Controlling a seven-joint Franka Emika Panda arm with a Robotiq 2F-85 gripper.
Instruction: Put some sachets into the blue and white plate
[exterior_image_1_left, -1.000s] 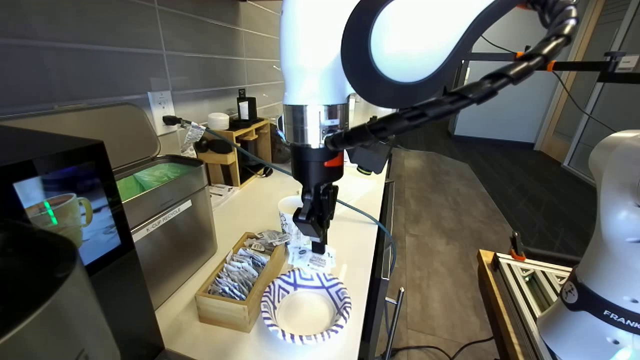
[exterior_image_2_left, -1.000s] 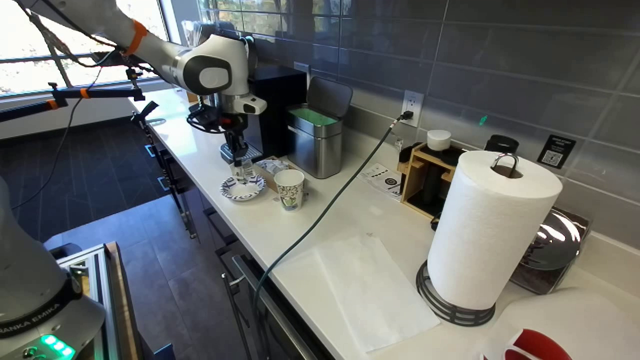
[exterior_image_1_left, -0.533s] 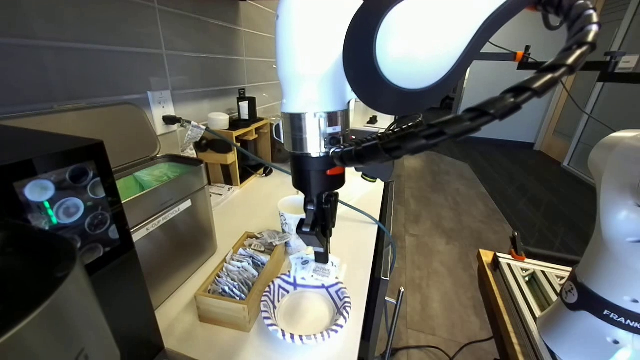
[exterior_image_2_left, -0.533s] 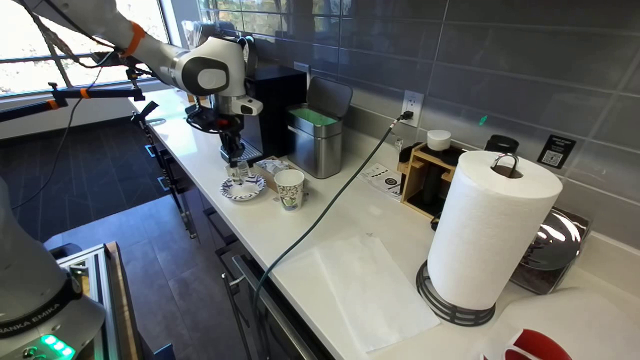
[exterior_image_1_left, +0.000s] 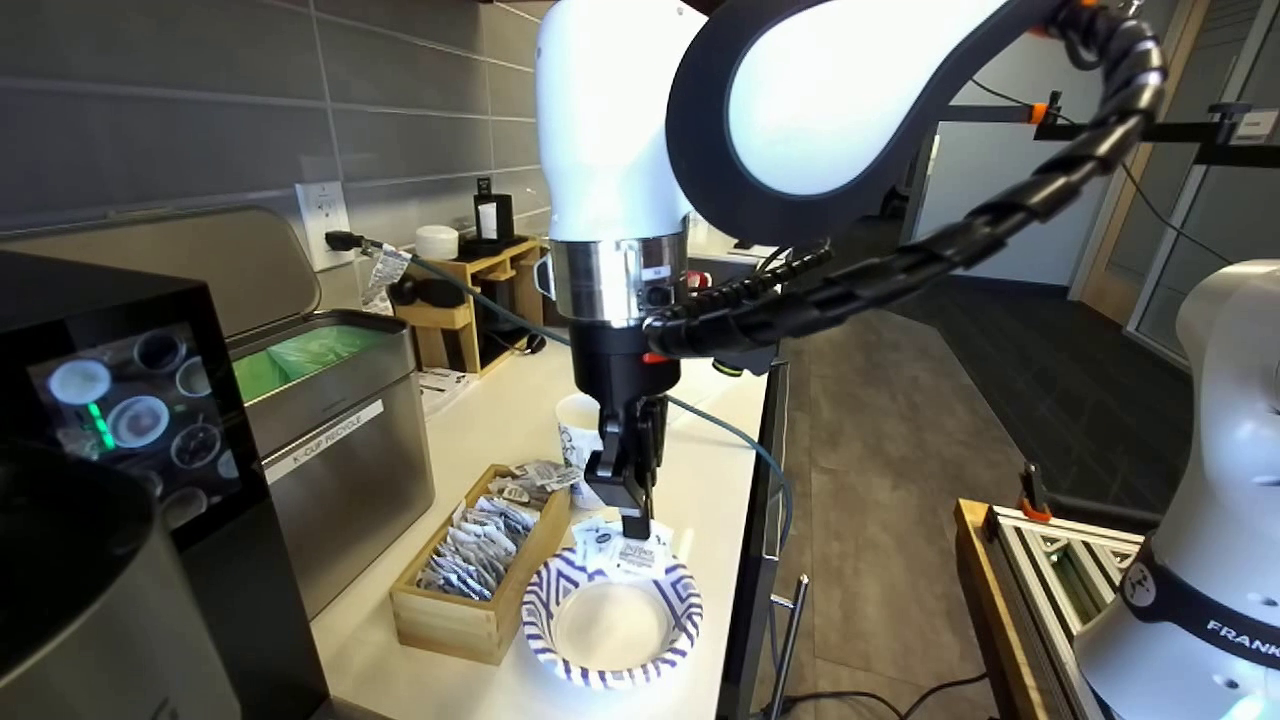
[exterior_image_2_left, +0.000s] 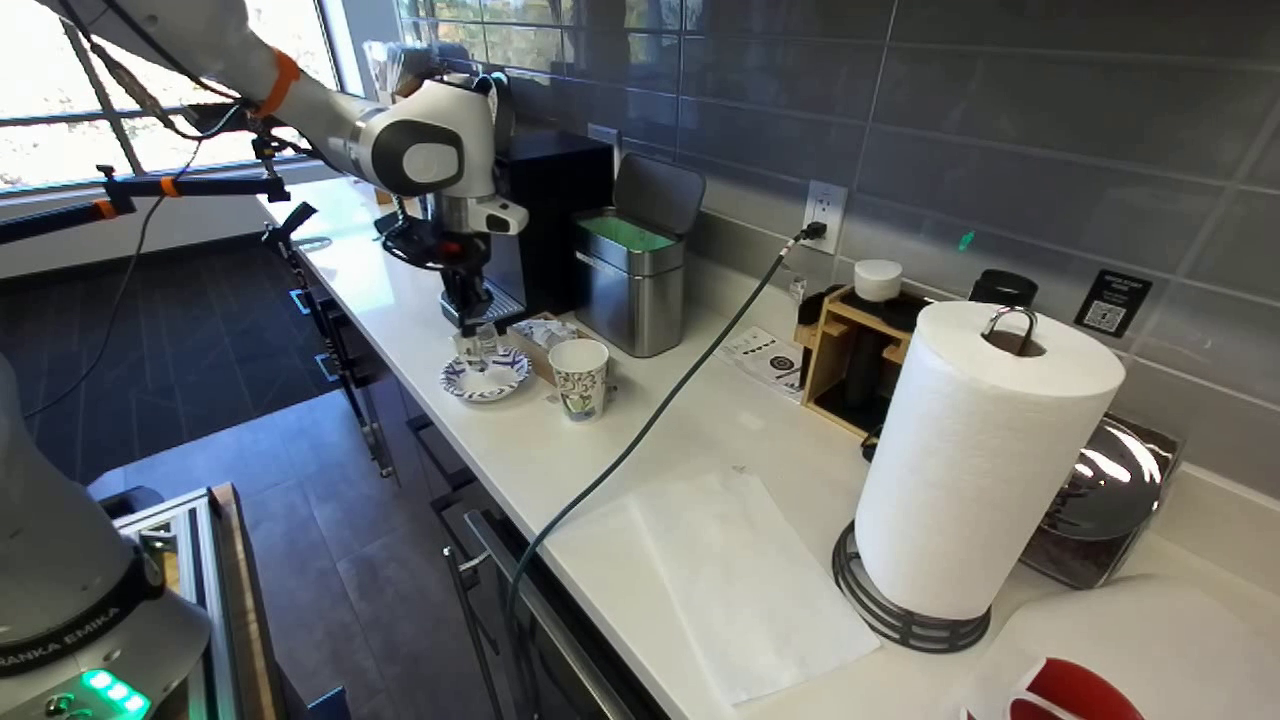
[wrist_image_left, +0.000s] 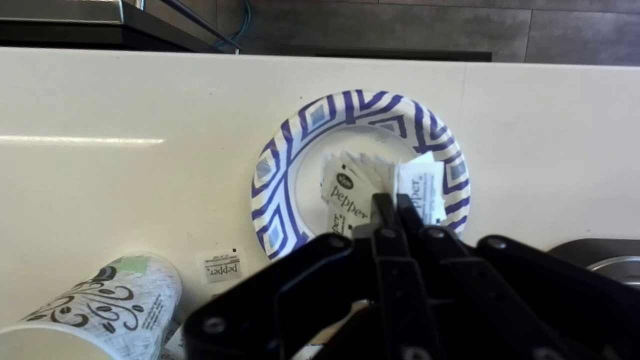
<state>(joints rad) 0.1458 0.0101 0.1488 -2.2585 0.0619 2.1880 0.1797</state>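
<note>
The blue and white plate (exterior_image_1_left: 537, 612) lies on the counter; it also shows in an exterior view (exterior_image_2_left: 452, 384) and in the wrist view (wrist_image_left: 272, 172). My gripper (wrist_image_left: 391, 197) is shut on a bunch of several white pepper sachets (wrist_image_left: 347, 190), which fan out to both sides of the fingertips. In an exterior view the gripper (exterior_image_1_left: 637, 522) holds the sachets (exterior_image_1_left: 640, 558) at the far rim of the plate, over it. More sachets (exterior_image_1_left: 475, 550) stand packed in a wooden box beside the plate. A loose pepper sachet (wrist_image_left: 221, 266) lies on the counter.
The wooden box (exterior_image_1_left: 450, 625) stands close beside the plate. A patterned paper cup (exterior_image_2_left: 580, 380) stands just behind them. A steel bin (exterior_image_1_left: 350, 470) and a black coffee machine (exterior_image_1_left: 270, 600) line the wall side. A cable (exterior_image_2_left: 640, 440) crosses the counter.
My gripper has come lower and nearer the plate with the sachets in it. The sachets now overlap the plate's far rim in an exterior view. The plate and box have not moved.
</note>
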